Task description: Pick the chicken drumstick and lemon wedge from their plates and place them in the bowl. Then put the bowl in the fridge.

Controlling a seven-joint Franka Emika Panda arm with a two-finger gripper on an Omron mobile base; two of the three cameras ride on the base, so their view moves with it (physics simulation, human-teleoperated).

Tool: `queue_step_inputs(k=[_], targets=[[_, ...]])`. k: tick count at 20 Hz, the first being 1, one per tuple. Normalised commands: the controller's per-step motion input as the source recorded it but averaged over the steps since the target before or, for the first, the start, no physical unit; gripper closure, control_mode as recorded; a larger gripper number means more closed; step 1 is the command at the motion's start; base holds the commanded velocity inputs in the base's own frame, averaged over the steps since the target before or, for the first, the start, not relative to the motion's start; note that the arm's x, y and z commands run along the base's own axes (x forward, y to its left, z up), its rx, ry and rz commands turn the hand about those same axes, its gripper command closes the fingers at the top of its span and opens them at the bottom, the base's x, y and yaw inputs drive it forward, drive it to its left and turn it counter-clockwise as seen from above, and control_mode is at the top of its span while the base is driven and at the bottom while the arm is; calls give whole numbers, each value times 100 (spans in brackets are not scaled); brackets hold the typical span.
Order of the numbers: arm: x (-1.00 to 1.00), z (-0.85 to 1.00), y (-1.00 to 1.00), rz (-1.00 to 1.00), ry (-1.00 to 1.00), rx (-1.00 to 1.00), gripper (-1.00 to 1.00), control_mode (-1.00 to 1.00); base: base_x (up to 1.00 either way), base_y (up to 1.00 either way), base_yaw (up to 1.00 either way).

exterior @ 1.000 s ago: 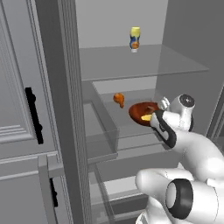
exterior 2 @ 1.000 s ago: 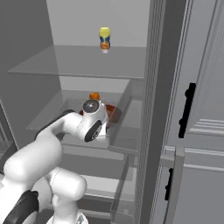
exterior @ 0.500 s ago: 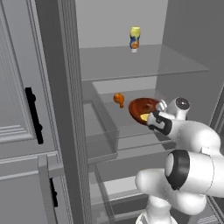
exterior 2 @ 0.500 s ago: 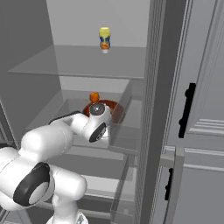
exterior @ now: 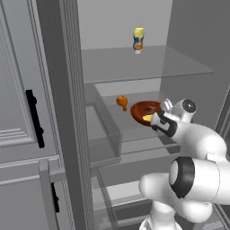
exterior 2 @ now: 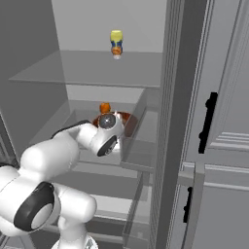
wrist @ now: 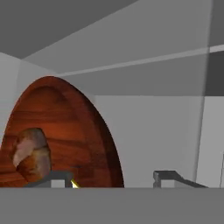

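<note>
The bowl (exterior: 144, 111) sits on the fridge's glass shelf (exterior: 134, 134), drumstick (wrist: 31, 153) beside it and lemon wedge (exterior: 147, 118) inside. The hand (wrist: 114, 177) stands open around the bowl's rim, gripping nothing. It should draw straight back, level, without nudging the rim.

Bowl (wrist: 61, 135) cut off at hand view's left and bottom; lemon wedge (wrist: 75, 184) mostly hidden.

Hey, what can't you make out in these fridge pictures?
- Bowl: right base view, mostly hidden by the arm.
- Lemon wedge: hand view, just a sliver, cut by the bottom edge.
- Gripper: hand view, fingers cut off low.
- Bottle label: base views, too small to read.
</note>
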Motion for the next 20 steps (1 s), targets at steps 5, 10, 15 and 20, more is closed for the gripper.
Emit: queue_step_inputs(k=[5,10,15,20], targets=[[-48,57,34,0,-10,-5,-100,-100,0,0,0],[-90,81,29,0,-3,-9,-100,-100,0,0,0],[-100,81,6,3,-1,-3,-100,-100,0,0,0],[-97,85,10,7,-4,-3,-100,-100,0,0,0]])
